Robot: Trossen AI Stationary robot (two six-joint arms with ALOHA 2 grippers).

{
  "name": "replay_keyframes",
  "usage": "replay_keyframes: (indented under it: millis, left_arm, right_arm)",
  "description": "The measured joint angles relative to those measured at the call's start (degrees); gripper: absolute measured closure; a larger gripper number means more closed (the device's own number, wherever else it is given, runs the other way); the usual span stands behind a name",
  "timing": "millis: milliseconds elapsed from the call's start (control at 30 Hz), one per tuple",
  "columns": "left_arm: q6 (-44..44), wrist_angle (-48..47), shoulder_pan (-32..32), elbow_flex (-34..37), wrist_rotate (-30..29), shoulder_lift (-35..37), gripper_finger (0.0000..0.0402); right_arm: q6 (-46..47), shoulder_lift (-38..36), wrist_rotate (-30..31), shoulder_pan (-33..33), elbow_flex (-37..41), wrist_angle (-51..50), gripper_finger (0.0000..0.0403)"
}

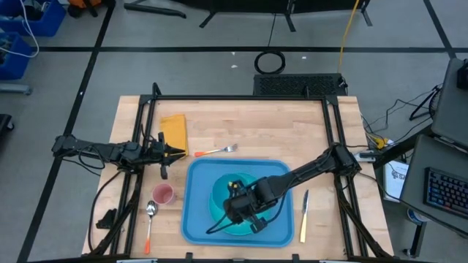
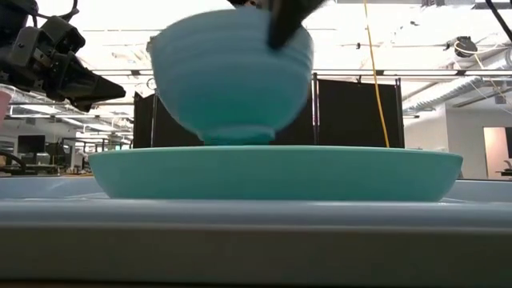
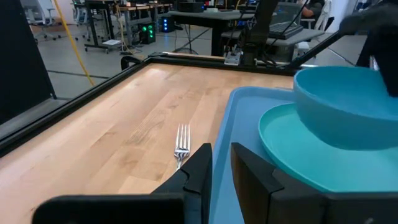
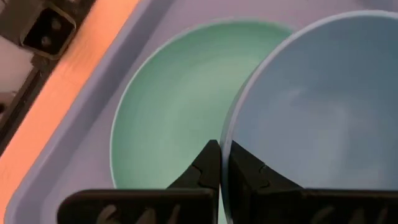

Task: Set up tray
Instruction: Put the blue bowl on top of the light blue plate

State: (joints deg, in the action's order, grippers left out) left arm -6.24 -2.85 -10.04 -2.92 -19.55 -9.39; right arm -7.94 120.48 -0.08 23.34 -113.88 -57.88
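Observation:
The blue tray (image 1: 197, 219) lies at the table's near middle with a round turquoise plate (image 2: 272, 172) on it. Over the plate hangs a blue bowl (image 2: 232, 76), and my right gripper (image 4: 222, 163) is shut on its rim. My left gripper (image 3: 221, 165) waits at the table's left side, level, next to a yellow cloth (image 1: 174, 130). Its fingers stand a narrow gap apart with nothing between them. My right gripper pinches the bowl's rim (image 4: 231, 134), one finger inside the bowl and one outside. The fingers come from above, slanting down from the table's right. The bowl stays upright over the plate (image 4: 174, 106), its foot (image 2: 236, 138) near rim height; whether it touches the plate, I cannot tell.
A fork (image 1: 217, 151) lies just beyond the tray's far left corner. A pink cup (image 1: 162, 193) and a spoon (image 1: 150, 219) are left of the tray, and a knife (image 1: 303, 215) lies to its right. The black frame rails (image 1: 241, 98) border the table.

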Motion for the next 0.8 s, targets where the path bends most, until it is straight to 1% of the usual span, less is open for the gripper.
replay_keyframes:
  millis: [167, 400, 533, 800]
  left_arm:
    - [0.0, 0.0, 0.0, 0.0, 0.0, 0.0, 0.0339]
    - [0.0, 0.0, 0.0, 0.0, 0.0, 0.0, 0.0339]
    - [0.0, 0.0, 0.0, 0.0, 0.0, 0.0, 0.0339]
    - [0.0, 0.0, 0.0, 0.0, 0.0, 0.0, 0.0339]
  right_arm:
    - [1.1, 0.0, -0.2, 0.8, 3.3, 2.9, 0.0403]
    - [3.1, 0.0, 0.0, 1.8, 5.2, 3.5, 0.0403]
    - [4.0, 0.0, 0.0, 2.5, 6.8, 6.5, 0.0403]
    - [5.8, 0.0, 0.2, 3.2, 8.6, 7.8, 0.0403]
